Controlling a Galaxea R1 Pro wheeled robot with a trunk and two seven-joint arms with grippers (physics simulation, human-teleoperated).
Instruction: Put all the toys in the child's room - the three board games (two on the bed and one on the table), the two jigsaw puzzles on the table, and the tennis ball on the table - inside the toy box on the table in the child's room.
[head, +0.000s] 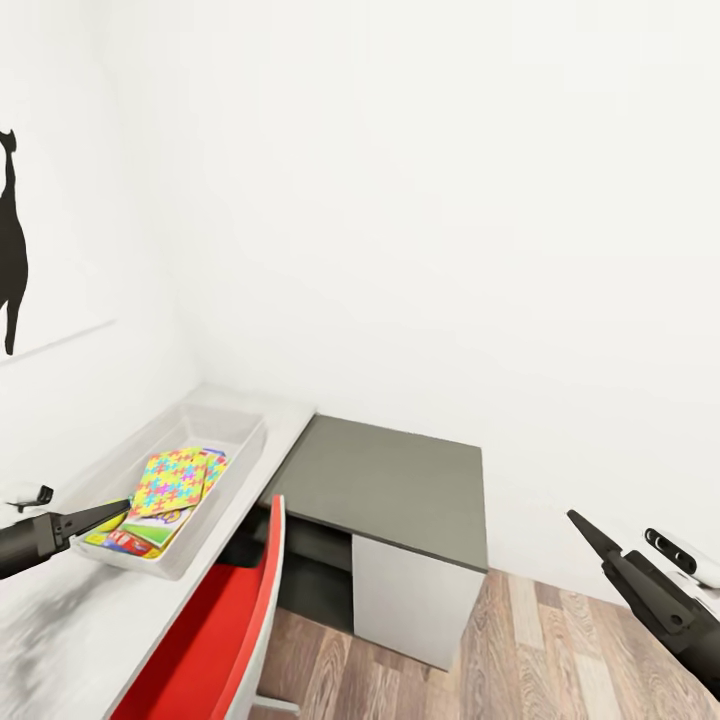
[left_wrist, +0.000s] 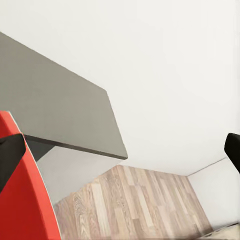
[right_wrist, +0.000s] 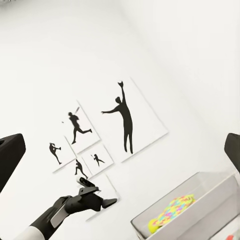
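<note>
Standing in the child's room, I see the pale counter (head: 60, 620) running along the white wall, with the clear plastic toy box (head: 215, 425) sitting on it at about nine o'clock in the head view. Inside the box a bright jigsaw puzzle (head: 170, 482) lies on top, a second puzzle's edge (head: 214, 466) peeking out beside it, and a board game (head: 140, 540) with red and yellow print shows beneath them at the near end. From the right wrist view a yellow-green tennis ball (right_wrist: 153, 226) rests in the box next to the puzzle sheet.

The left claw (head: 112, 510) hovers just at the near rim of the box, its dark fingers spread wide open with nothing between them. The right claw (head: 585, 528) hangs at four o'clock, well apart from the box, over the wood-plank floor (head: 540, 650); its fingers are also spread wide open, empty.

A lower dark grey top (head: 390, 485) joins the counter at six o'clock, above a white cabinet. A red chair (head: 215, 630) is tucked against the counter edge at seven o'clock. Black baseball-player silhouettes (right_wrist: 122, 117) hang on the wall.
</note>
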